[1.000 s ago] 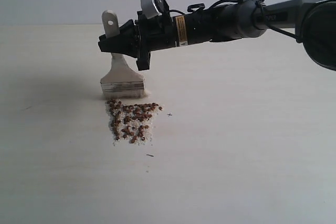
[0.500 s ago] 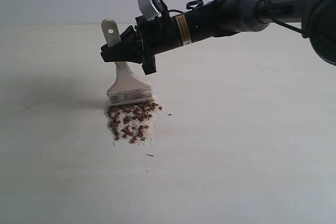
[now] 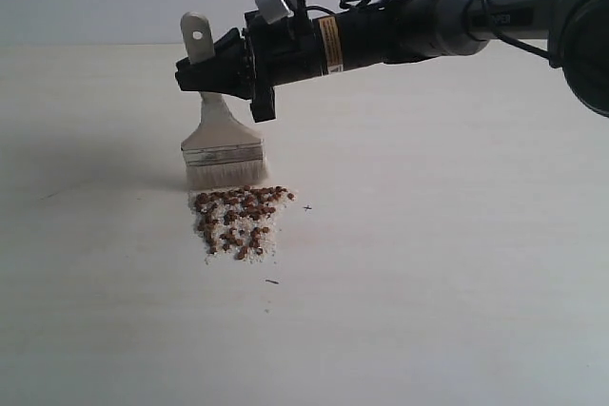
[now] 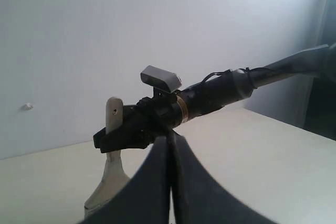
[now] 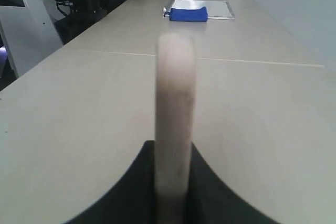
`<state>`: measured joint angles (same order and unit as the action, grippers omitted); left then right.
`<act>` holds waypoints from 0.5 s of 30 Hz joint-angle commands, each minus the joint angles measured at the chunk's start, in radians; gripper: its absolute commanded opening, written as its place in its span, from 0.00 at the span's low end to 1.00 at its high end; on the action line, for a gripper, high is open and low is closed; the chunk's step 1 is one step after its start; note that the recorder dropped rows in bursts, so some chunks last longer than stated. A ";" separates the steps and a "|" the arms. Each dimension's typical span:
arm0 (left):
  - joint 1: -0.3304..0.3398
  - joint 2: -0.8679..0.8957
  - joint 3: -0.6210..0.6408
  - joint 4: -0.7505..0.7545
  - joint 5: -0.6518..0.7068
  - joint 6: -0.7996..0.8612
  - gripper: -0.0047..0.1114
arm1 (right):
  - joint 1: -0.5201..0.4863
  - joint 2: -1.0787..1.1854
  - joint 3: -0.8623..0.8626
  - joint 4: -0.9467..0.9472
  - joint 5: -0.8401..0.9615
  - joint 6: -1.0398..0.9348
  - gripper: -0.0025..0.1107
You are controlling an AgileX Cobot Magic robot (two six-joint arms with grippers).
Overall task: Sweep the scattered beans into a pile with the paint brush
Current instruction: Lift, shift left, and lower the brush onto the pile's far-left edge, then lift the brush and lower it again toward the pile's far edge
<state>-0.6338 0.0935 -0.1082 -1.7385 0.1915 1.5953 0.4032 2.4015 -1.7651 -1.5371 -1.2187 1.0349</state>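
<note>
Right tool (image 3: 195, 79) is clamped on the handle of the paint brush (image 3: 221, 145), just under the end with the hole. Left tool (image 4: 169, 148) is clenched tight on nothing, off to the side of it. Both are over the pale counter (image 3: 457, 263). Brush hangs straight down below the right tool with its bristle tips right at the counter, can't tell if they actually touch. Beans (image 3: 238, 216) sit in a tight patch just past the bristles, mixed with white grains (image 3: 270, 242).
</note>
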 commanded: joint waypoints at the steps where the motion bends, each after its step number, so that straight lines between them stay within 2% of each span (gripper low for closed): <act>1: -0.003 -0.007 0.004 -0.006 -0.002 -0.002 0.04 | -0.004 -0.041 0.001 0.032 -0.002 -0.021 0.02; 8: -0.003 -0.007 0.004 -0.006 -0.002 -0.004 0.04 | -0.043 -0.123 0.017 0.043 -0.002 0.049 0.02; 12: -0.003 -0.007 0.004 -0.006 -0.002 -0.004 0.04 | -0.044 -0.165 0.076 0.044 0.109 0.077 0.02; 15: -0.003 -0.007 0.004 -0.006 -0.002 -0.002 0.04 | -0.038 -0.157 0.083 0.029 0.077 0.077 0.02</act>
<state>-0.6338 0.0935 -0.1082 -1.7385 0.1915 1.5953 0.3635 2.2484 -1.6940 -1.5132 -1.1365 1.1041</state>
